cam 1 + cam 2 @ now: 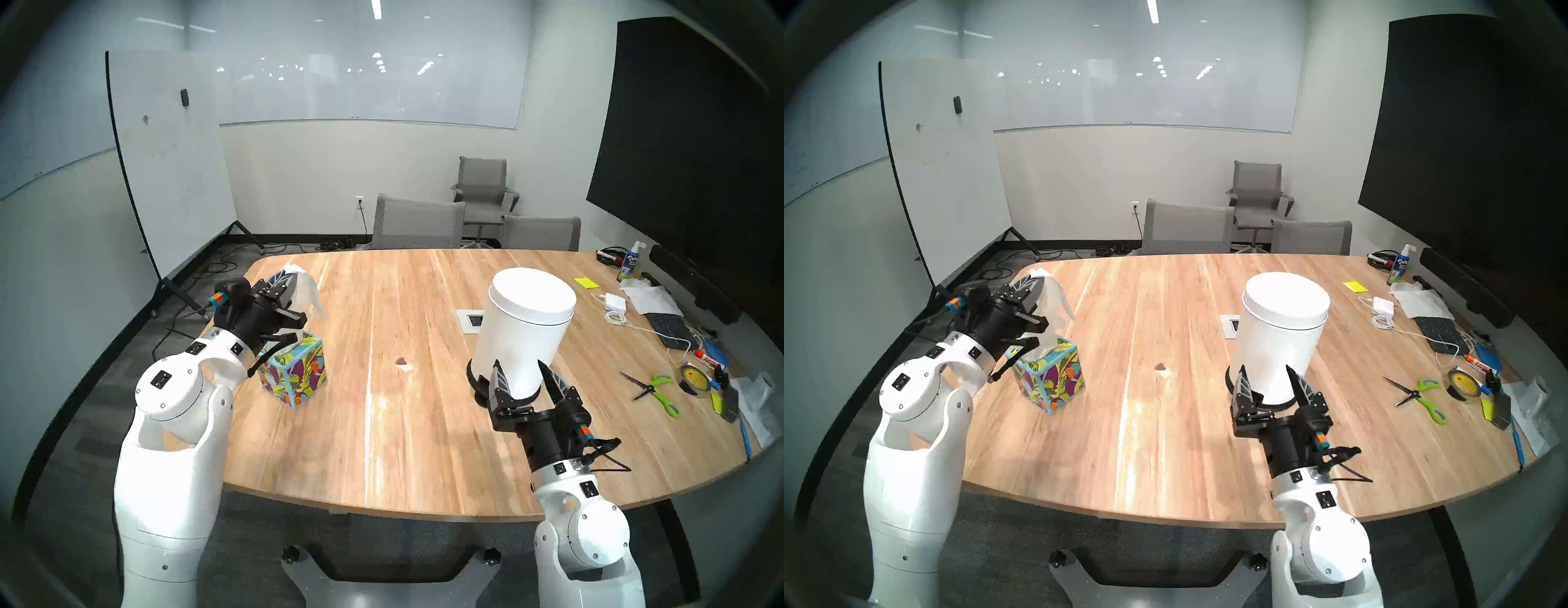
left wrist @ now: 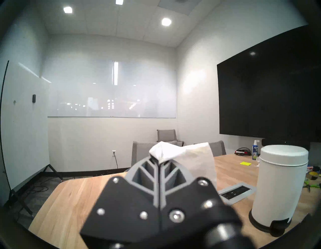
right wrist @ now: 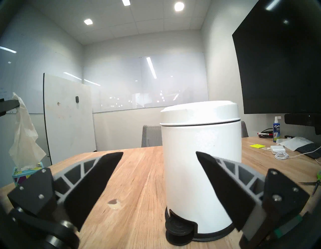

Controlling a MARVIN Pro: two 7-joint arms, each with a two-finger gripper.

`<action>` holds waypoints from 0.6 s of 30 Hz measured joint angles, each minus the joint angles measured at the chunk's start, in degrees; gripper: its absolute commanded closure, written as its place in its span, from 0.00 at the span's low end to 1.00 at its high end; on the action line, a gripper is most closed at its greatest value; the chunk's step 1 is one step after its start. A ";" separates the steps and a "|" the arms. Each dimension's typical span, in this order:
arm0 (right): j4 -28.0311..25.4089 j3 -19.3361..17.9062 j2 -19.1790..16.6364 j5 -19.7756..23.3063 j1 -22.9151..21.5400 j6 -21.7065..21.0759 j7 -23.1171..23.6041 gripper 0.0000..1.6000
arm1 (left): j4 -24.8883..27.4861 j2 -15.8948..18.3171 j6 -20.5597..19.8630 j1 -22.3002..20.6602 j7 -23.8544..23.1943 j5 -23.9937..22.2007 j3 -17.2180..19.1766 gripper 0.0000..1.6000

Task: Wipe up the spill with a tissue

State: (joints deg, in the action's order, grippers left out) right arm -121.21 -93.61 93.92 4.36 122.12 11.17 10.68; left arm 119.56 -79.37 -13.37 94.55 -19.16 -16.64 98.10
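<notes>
The spill [image 1: 401, 361] [image 1: 1160, 366] [image 3: 112, 201] is a small dark brown blotch with a pale rim in the middle of the wooden table [image 1: 424, 446]. My left gripper [image 1: 283, 283] [image 1: 1032, 282] [image 2: 159, 161] is shut on the tissue [image 1: 307, 293] [image 1: 1055, 303] [image 2: 182, 153] [image 3: 24, 135], held high at the table's left. The white sheet hangs down from it, and its lower end still reaches the slot of the leaf-print tissue box [image 1: 297, 373] [image 1: 1049, 382] [image 3: 26, 172]. My right gripper [image 1: 518, 364] [image 1: 1266, 368] [image 3: 159, 153] is open and empty, right of the spill.
A white pedal bin [image 1: 526, 322] [image 2: 278, 182] [image 3: 201, 147] stands just beyond my right gripper. A white socket plate [image 1: 469, 321] sits in the table behind the spill. Scissors [image 1: 655, 390], tape, cables and papers crowd the right edge. Grey chairs [image 1: 418, 220] line the far side.
</notes>
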 measured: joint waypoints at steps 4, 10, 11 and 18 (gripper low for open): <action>-0.02 0.00 0.00 0.00 0.01 -0.01 0.00 0.00 | 2.22 -0.03 -2.00 1.03 0.41 -0.54 1.26 1.00; -0.06 0.00 0.00 0.00 0.01 -0.01 0.00 0.00 | 4.38 0.07 -5.99 2.34 0.95 -1.75 3.78 1.00; -0.06 0.00 0.00 0.00 0.02 -0.01 0.00 0.00 | 4.63 0.13 -6.64 2.36 1.02 -2.00 4.12 1.00; -0.06 0.00 0.00 0.00 0.02 -0.01 0.00 0.00 | 6.26 0.19 -8.78 1.71 1.88 -2.18 3.03 1.00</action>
State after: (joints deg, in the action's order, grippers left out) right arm -121.28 -93.61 93.92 4.36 122.14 11.16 10.68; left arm 125.81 -79.18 -22.15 96.26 -17.27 -18.82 101.13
